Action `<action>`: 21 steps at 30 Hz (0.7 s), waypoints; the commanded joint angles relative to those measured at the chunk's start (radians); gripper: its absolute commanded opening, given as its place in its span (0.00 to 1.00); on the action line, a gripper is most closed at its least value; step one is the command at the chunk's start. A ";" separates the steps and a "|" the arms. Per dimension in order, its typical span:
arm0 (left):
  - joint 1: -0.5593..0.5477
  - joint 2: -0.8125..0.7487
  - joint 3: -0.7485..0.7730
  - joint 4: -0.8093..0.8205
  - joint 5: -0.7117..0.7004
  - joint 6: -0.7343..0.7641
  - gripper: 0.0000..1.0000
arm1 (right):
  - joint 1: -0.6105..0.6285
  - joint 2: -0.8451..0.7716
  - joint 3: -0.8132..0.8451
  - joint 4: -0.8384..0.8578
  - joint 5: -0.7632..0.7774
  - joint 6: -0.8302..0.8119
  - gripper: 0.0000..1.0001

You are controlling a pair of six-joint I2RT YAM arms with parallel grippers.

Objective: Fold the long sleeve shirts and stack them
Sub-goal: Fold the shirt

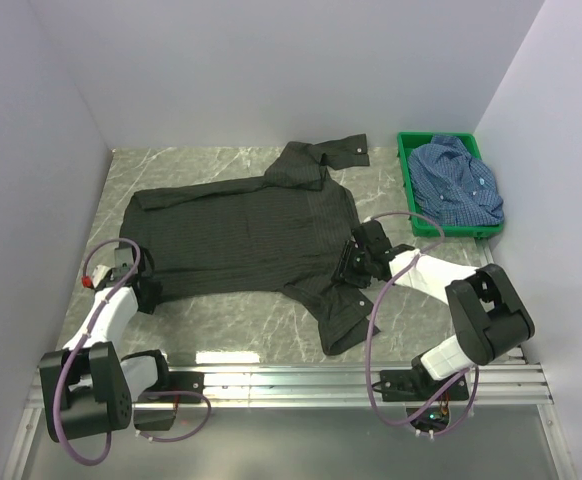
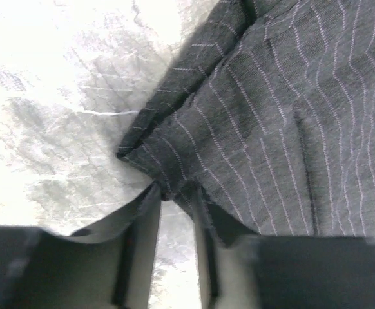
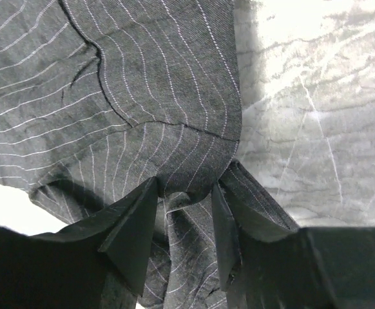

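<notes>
The black shirt with fine pale stripes lies spread flat across the marble table, collar to the right and one sleeve reaching toward the front. My left gripper sits at its lower-left hem corner. In the left wrist view the corner of the black shirt is gathered between the narrowed tips of the left gripper. My right gripper is at the shirt's right side by the sleeve. There the right gripper is closing around a fold of the striped black shirt. The blue checked shirt lies crumpled in the crate.
A green plastic crate stands at the back right against the wall. White walls close in the table on the left, back and right. A metal rail runs along the front edge by the arm bases.
</notes>
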 commanded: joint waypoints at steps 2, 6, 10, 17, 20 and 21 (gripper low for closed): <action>0.000 -0.004 -0.021 -0.025 0.000 0.004 0.28 | 0.009 -0.001 0.029 -0.126 0.091 -0.033 0.41; 0.000 -0.008 -0.009 -0.020 -0.003 0.016 0.20 | -0.009 -0.029 -0.008 -0.184 0.108 -0.033 0.22; 0.000 0.010 -0.016 0.003 0.014 0.021 0.10 | -0.012 -0.064 -0.031 -0.204 0.103 -0.024 0.18; 0.000 0.015 -0.030 0.040 0.057 0.029 0.01 | -0.025 -0.153 -0.047 -0.279 0.160 -0.030 0.08; -0.001 0.001 -0.030 0.049 0.080 0.033 0.01 | -0.029 -0.185 -0.036 -0.279 0.175 -0.029 0.13; 0.000 -0.007 -0.030 0.050 0.087 0.038 0.01 | -0.028 -0.190 -0.028 -0.275 0.169 -0.027 0.15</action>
